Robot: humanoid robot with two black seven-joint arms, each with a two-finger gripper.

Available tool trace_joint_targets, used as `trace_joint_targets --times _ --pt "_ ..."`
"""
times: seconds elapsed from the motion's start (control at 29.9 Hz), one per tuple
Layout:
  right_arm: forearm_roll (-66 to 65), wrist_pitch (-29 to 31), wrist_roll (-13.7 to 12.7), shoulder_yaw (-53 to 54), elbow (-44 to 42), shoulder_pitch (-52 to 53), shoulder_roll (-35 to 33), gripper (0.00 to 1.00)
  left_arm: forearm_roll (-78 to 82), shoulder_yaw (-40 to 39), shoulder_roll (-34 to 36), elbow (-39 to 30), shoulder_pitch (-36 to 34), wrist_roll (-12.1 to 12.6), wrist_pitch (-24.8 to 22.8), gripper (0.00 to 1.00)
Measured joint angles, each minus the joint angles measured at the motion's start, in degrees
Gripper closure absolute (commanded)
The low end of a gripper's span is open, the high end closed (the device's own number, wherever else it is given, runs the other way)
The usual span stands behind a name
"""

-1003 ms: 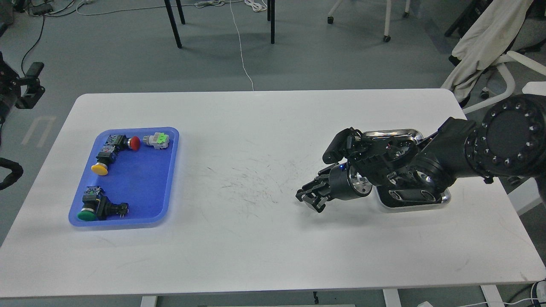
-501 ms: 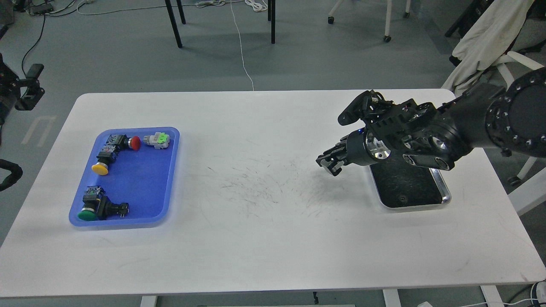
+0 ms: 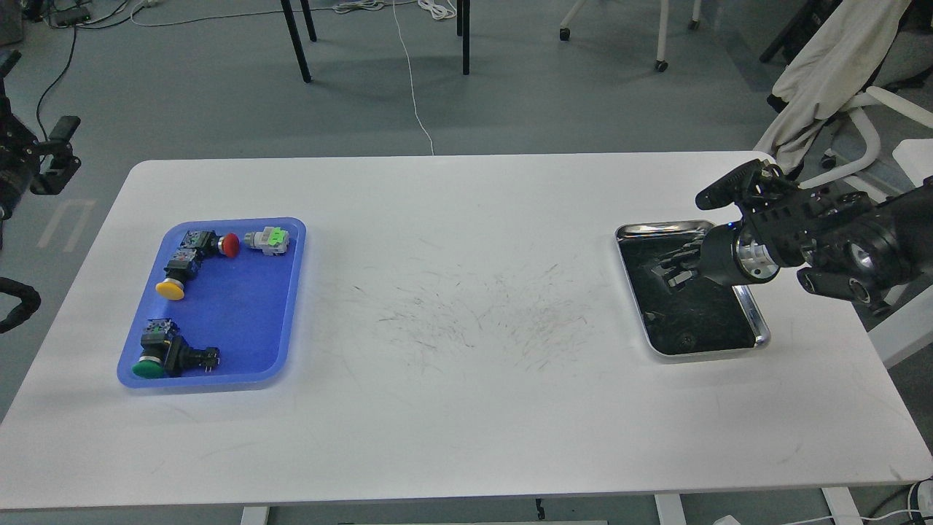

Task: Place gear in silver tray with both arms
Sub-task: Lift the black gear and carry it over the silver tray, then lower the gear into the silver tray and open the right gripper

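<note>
- The shiny rectangular silver tray with rounded corners, raised rim and dark scratched bottom lies at the right of the frame on the white rectangular table.
- The black right arm, with its silver cylindrical joint, comes in from the right edge and reaches leftward over the tray.
- The right gripper hangs over the upper half of the tray's dark floor; it is dark against dark, so I cannot tell whether its fingers are spread or closed, nor whether they hold anything.
- A small dark round piece rests on the tray floor near the lower rim, apart from the gripper.
- The blue plastic tray sits at the left of the frame, well apart from the silver one.
- Inside it lie a red-capped push-button switch, a grey switch block with a green top, a yellow-capped push-button switch and a green-capped push-button switch.
- Black parts of the left arm show at the far left edge, off the table; its gripper is in view.
- Fine dark scratch marks cover the table's middle.
</note>
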Motion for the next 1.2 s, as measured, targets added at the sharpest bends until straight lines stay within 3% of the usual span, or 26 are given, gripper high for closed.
trace_joint_targets --times 0.43,0.57,0.7,0.87,1.04,1.2 --pt "0.57 0.0 0.01 0.8 -5.32 -5.51 -0.97 0.98 0.01 0.1 0.42 -0.08 0.36 0.0 0.0 0.01" --pt "0.6 0.0 0.0 1.03 -6.23 -6.66 -0.96 0.93 0.01 0.15 0.5 -0.09 0.7 0.0 0.01 0.01" --pt "0.68 0.0 0.01 1.87 -6.62 -6.99 -0.79 0.8 0.01 0.15 0.51 -0.12 0.86 0.0 0.02 0.01" --pt "0.74 0.0 0.0 2.57 -6.96 -7.06 -0.69 0.52 0.01 0.15 0.51 -0.16 0.89 0.0 0.01 0.01" --pt "0.77 0.0 0.01 4.88 -7.0 -7.13 -0.81 0.43 0.07 0.15 0.51 -0.17 0.97 0.0 0.01 0.01" --pt "0.94 0.0 0.0 6.22 -7.07 -6.69 -1.11 0.24 0.09 0.15 0.51 -0.18 0.98 0.0 0.01 0.01"
